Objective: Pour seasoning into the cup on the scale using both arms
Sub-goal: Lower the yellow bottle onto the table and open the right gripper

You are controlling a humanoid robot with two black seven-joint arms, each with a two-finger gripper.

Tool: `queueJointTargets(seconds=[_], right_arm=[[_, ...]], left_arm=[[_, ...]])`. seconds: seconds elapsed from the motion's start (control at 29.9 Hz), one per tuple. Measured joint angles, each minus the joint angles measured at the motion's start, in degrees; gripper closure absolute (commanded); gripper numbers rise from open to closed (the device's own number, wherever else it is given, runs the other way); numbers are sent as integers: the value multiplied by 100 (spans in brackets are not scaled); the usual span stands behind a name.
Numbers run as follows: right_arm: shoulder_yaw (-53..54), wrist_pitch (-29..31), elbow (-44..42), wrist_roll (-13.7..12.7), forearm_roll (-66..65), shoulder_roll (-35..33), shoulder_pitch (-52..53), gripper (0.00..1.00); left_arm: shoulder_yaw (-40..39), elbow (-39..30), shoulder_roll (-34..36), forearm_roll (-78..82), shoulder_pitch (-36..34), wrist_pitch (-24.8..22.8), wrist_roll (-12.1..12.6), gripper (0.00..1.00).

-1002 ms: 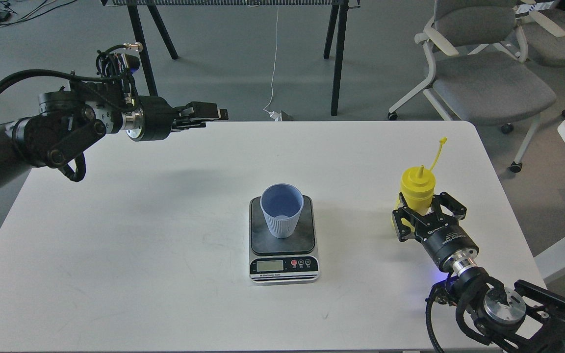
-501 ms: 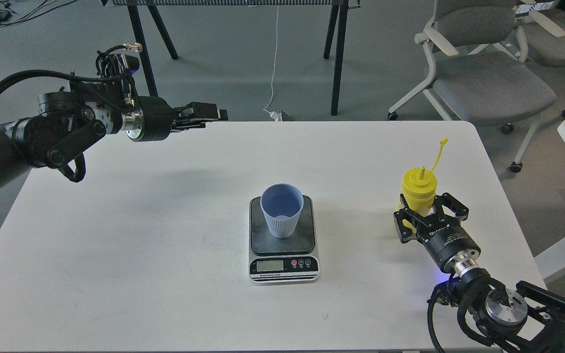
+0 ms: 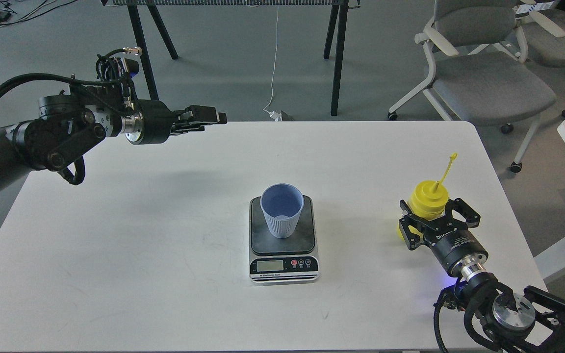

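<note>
White surface (image 3: 165, 235) in a grey-floored room, chairs (image 3: 483, 78) at 1 o'clock, cup (image 3: 282, 210) on scale (image 3: 283, 245) at centre, right end effector (image 3: 437, 218) clamped round yellow bottle (image 3: 428, 200) at 4 o'clock, now shifted nearer, left end effector (image 3: 209, 117) closed, empty, at 10 o'clock, unmoved.

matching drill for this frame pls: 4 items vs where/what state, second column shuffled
1. cup
2. seasoning bottle
3. left gripper
4. scale

a. between the right gripper's fingers
b. at the table's far left edge, holding nothing
c. under the cup, on the table
d. upright on the dark platform

Pairs: 1-d, 2-a, 3-b, 4-c
</note>
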Motion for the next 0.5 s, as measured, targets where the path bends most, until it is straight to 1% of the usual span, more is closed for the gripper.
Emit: queueJointTargets(seconds=[0.07,0.5], right_arm=[[0,0,6,0,-5,-2,-24,10],[182,0,277,0,-145,-102,-309,10]], left_arm=[[0,0,-2,3,1,0,0,26],[-1,-2,-3,7,2,0,0,26]])
